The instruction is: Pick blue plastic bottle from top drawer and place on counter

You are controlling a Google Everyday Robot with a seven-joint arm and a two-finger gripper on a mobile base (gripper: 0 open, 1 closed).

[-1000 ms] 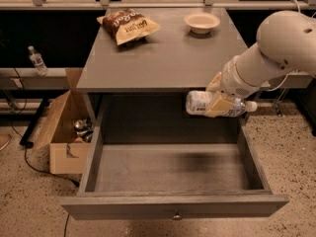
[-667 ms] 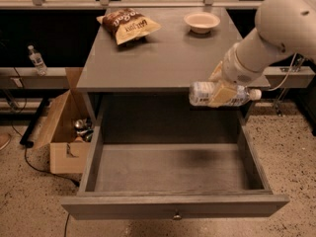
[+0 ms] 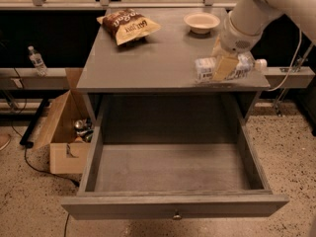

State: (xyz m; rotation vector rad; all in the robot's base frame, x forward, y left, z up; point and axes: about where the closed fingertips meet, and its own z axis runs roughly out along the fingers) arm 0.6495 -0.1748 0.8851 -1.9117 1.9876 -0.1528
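Up top in the frame sits the grey counter (image 3: 163,58), with a chip bag (image 3: 129,26) at its upper left and a little bowl (image 3: 201,21) at the back. Over its right front corner, the gripper (image 3: 224,65) has its fingers closed tight around the blue plastic bottle (image 3: 203,69), which lies sideways. Below, the top drawer (image 3: 173,207) is pulled out for reaching in. I think setting the bottle down comes next.
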